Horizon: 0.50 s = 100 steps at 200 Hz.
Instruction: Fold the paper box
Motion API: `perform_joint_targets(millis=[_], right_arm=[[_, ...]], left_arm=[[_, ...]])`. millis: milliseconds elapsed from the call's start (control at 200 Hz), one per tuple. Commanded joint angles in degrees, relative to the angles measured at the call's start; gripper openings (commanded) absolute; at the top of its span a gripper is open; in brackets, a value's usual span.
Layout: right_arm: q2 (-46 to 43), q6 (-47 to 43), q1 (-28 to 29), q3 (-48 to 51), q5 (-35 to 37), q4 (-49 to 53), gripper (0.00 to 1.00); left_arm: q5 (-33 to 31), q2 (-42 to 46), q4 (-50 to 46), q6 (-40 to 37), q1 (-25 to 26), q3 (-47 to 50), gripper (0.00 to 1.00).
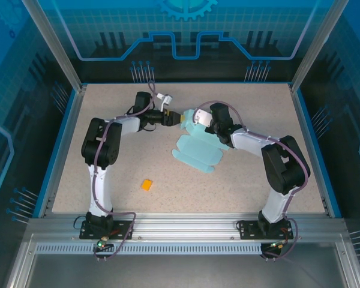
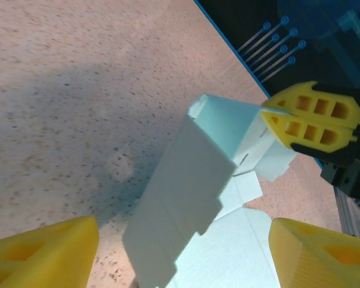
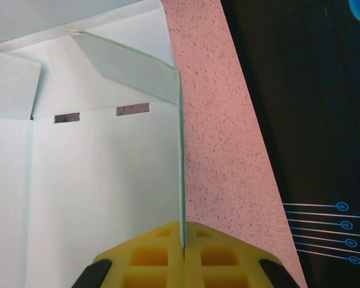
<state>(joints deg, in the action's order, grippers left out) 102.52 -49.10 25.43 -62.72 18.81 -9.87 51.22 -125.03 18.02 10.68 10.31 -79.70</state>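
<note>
**Side wall up, one hand free to crease it**

The speckled worktop [image 1: 240, 192] takes up the middle of the overhead view. The paper box [image 1: 196, 150] lies just right of centre on it. Most of the pale blue sheet rests flat, while the end toward the top of the frame is lifted into a standing panel between the two arms.

The right hand [image 3: 184, 237] is pressed together on the thin edge of that raised panel. In its own camera the card runs straight down into the seam between the yellow fingers, with two small slots showing in the fold line at upper left. The left hand [image 2: 183, 246] is spread wide and holds nothing. Its fingers sit in the lower corners of its view, with the lifted panel ahead of them. A small orange block [image 1: 146, 185] lies well apart, at lower left of the overhead view.

The step in hand looks like setting this wall upright. To do it well, the right hand's pinch should hold steady, so the thin card does not buckle. The left hand should come in flat against the panel near its crease rather than at the free corner. It should push slowly so that the fold follows the scored line and the tabs meet their slots.
</note>
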Motion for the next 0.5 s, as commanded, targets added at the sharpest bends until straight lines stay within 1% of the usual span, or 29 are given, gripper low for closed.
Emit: perform_joint_targets(millis=[0, 50, 230, 310, 495], right_arm=[[-1.8, 0.3, -0.4, -1.3, -1.1, 0.7, 0.0], [-1.7, 0.5, -0.4, -1.4, -1.1, 0.6, 0.0], [-1.8, 0.4, -0.4, -1.7, -1.0, 0.9, 0.0], [-1.8, 0.4, -0.4, -1.7, -1.0, 1.0, 0.0], [-1.7, 0.7, -0.3, -2.1, -1.0, 1.3, 0.0]], left_arm=[[-1.1, 1.5, 5.5, 5.1, -2.2, 0.8, 0.71], [-2.1, 0.5, 4.9, 6.1, -2.4, 0.1, 0.68], [-5.0, -3.1, -2.4, 6.6, -2.2, -4.9, 0.57], [-5.5, -4.6, -5.2, 6.4, -1.9, -7.0, 0.55], [-4.8, -6.8, -12.8, 2.9, 0.0, -12.2, 0.55]])
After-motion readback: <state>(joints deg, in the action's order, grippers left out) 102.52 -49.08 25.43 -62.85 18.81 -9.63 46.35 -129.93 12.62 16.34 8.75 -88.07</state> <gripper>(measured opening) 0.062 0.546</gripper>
